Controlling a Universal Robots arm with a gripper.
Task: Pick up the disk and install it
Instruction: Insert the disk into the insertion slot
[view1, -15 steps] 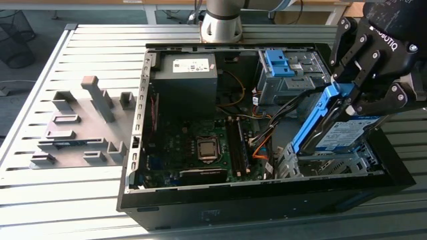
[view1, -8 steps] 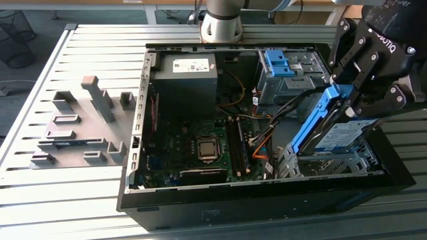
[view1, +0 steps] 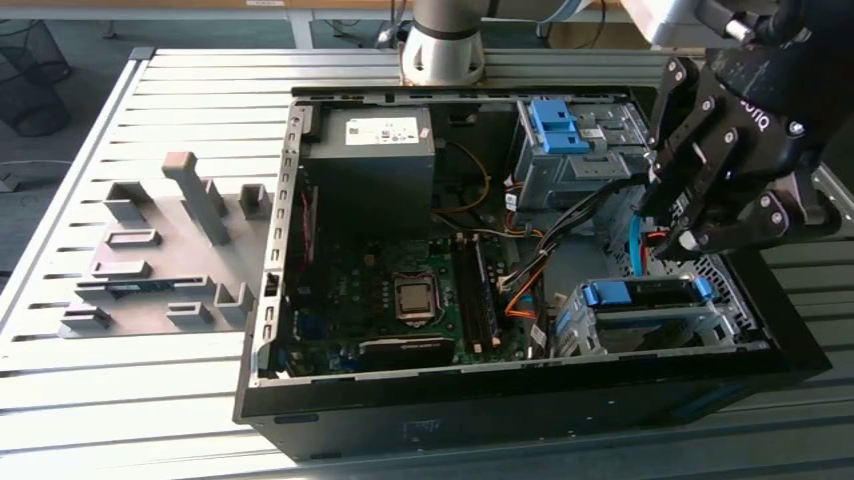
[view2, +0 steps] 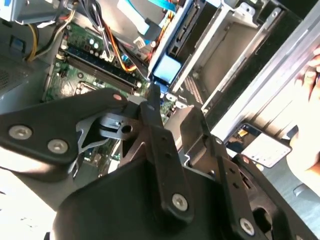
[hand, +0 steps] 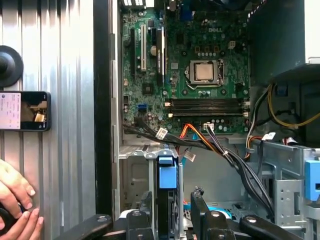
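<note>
Exterior view: gripper (view1: 667, 235) low over the open computer case (view1: 534, 400), at the drive bay on the exterior view's right.

Second wrist view: fingers (view2: 152, 107) part open, with no disk between them.

First wrist view: blue-latched drive cage beyond the fingers; a person's hand (hand: 15, 200) on the table (hand: 65, 150).

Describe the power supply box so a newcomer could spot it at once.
In the exterior view, find the open computer case on the slatted table. Look at its far end, near the arm's pale base. The power supply is the large dark grey box with a small white sticker, unlike the green motherboard and blue-latched cages around it.
</note>
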